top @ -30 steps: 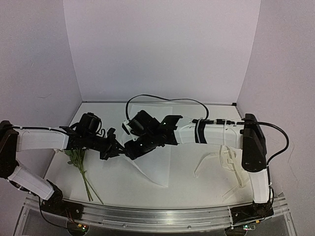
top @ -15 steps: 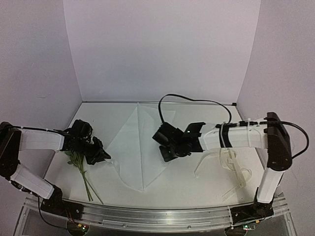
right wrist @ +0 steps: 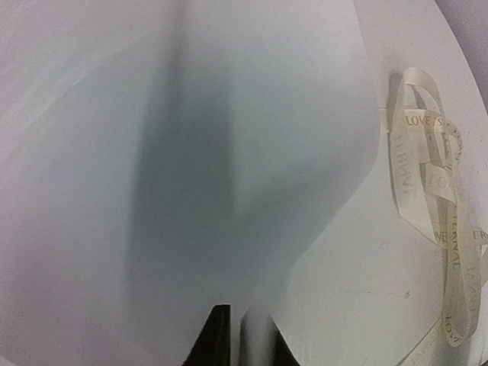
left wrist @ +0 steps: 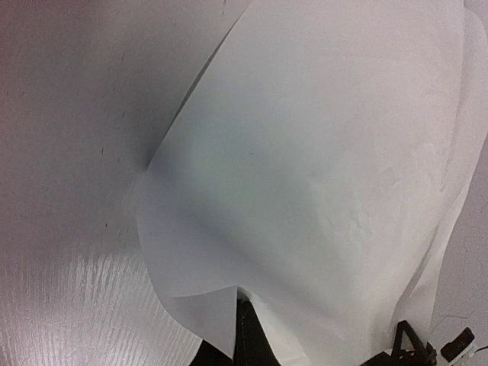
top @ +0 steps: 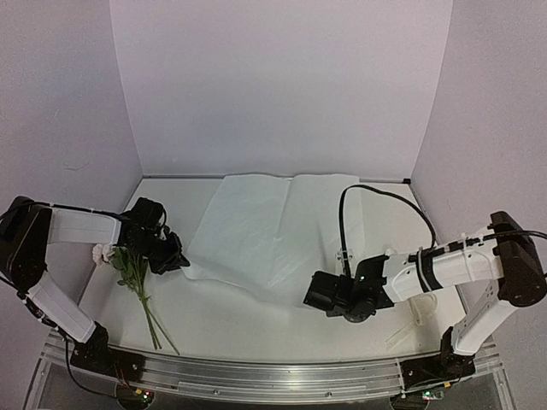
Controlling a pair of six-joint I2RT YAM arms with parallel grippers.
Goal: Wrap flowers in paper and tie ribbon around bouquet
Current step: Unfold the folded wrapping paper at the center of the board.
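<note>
Your left gripper [top: 180,261]: pinched tight on paper [top: 273,226] at its left corner, centre-left. Your right gripper [top: 313,299]: clamped on paper's lower-right edge. Paper spread mid-frame. Flowers [top: 142,295] lower left. Ribbon [right wrist: 431,191] right of paper.

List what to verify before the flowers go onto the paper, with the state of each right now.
1. Is the paper unfolded: ok, opened out, with one centre crease.
2. Is the left gripper shut on the paper's left corner: ok.
3. Is the right gripper shut on its near right corner: ok.
4. Is a gripper free to take the flowers: not ok, both hold paper; the flowers lie left of the sheet.
5. Is the ribbon off the paper: ok, it lies beside the right edge.
6. Is the near edge lying flat: cannot tell.
</note>
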